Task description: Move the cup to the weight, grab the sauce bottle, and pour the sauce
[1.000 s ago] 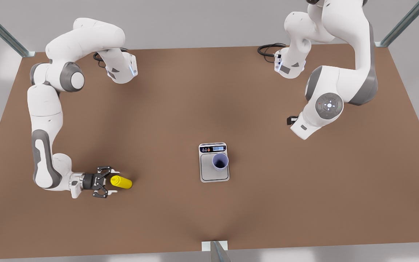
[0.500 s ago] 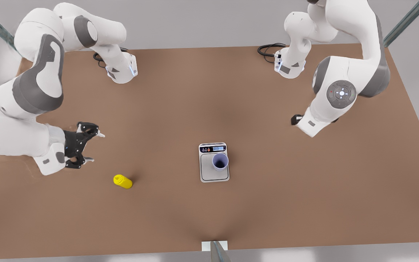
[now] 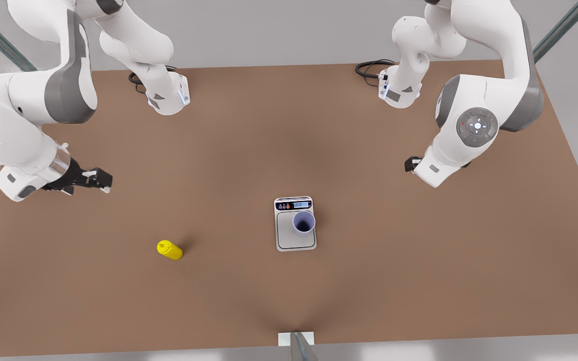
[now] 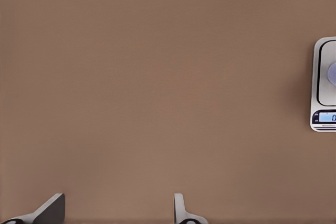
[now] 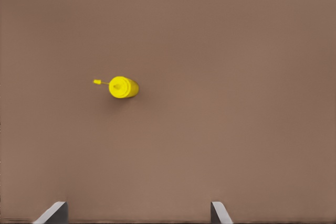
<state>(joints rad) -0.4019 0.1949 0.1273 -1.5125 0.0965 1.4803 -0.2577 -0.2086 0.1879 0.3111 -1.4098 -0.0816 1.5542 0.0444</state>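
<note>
Looking over the brown tabletop (image 3: 249,140), I find the first step done: the small lavender-blue tapered plastic cup (image 3: 304,222) stands upright on the flat silver-white kitchen scale (image 3: 289,239), on the corner of the grey plate nearest the display strip and the front view's right. I judge it sits there so that whatever is poured gets weighed. The small bright yellow cylindrical squeeze bottle (image 3: 169,249) rests alone on the table, well apart from the scale, towards the near edge and the front view's left edge, and nothing has hold of it. It seems to me to stand upright on its base, the capped end up; in the right wrist view the bottle (image 5: 124,87) appears almost end-on with a thin nozzle sticking out. The right gripper (image 3: 99,178) hangs above the table near the front view's left edge, away from the bottle towards the far edge, its fingers (image 5: 52,211) spread wide and empty. The left gripper (image 3: 409,164) waits towards the front view's right edge, fingers (image 4: 181,208) parted and empty, with the scale at the fringe of its camera.
</note>
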